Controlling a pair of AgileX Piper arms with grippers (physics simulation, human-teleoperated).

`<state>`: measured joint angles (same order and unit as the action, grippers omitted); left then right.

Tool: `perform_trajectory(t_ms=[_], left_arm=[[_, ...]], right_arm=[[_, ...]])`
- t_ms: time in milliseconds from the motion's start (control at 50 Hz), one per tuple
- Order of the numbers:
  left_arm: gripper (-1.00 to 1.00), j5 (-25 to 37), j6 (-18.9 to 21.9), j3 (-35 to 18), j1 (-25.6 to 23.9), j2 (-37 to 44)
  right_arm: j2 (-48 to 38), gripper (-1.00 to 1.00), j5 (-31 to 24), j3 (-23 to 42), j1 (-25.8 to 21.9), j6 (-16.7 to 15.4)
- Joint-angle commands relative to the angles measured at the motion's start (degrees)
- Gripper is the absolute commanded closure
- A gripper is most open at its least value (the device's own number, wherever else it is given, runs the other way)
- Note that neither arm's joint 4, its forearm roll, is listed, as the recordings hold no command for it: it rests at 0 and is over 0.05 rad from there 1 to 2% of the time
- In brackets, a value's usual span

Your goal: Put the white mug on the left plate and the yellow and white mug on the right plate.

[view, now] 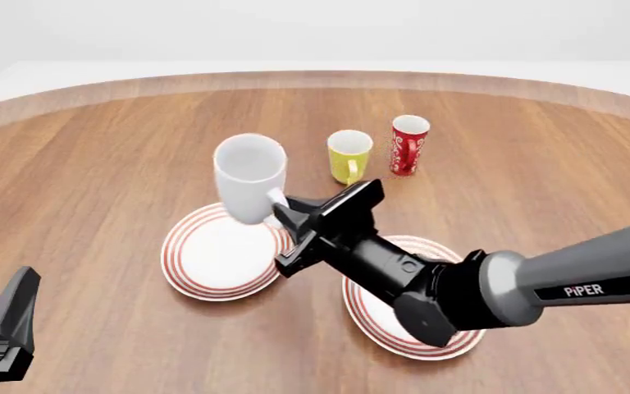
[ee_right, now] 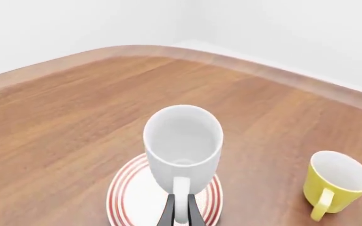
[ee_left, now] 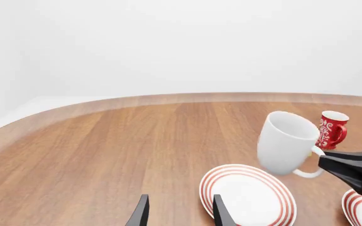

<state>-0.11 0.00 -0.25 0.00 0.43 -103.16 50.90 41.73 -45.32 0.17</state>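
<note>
Right tool (ee_right: 179,213) clenched on white mug (view: 249,176) handle only, mug tilted above left plate (view: 200,263) far rim, approx 1 o'clock; may tip on release. Left tool (ee_left: 177,212) released, idle.

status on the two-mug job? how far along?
Done: nothing placed yet. In hand: the right gripper is clamped on the handle of the white mug, holding it tilted above the left plate, apparently not set down. Left: lower and release it, then move the yellow and white mug, standing on the table beside the red cup, onto the bare right plate. The left gripper is open, idle.
</note>
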Motion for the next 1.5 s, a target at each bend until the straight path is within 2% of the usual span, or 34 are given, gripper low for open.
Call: perform_trajectory(t_ms=[20,400,1040,1480,1500], left_arm=[[-1.00,0.0,0.0,0.0,0.0,0.0],[-1.00,0.0,0.0,0.0,0.0,0.0],[-1.00,0.0,0.0,0.0,0.0,0.0],[-1.00,0.0,0.0,0.0,0.0,0.0],[-1.00,0.0,0.0,0.0,0.0,0.0]], right_arm=[[-4.8,1.00,0.9,3.9,-0.9,1.3],[-11.1,1.00,0.9,6.8,-2.1,1.7],[-15.1,1.00,-0.2,8.6,-3.1,1.2],[-15.6,1.00,-1.6,9.2,-2.7,2.3],[-15.6,-1.00,-1.6,9.2,-2.6,2.1]])
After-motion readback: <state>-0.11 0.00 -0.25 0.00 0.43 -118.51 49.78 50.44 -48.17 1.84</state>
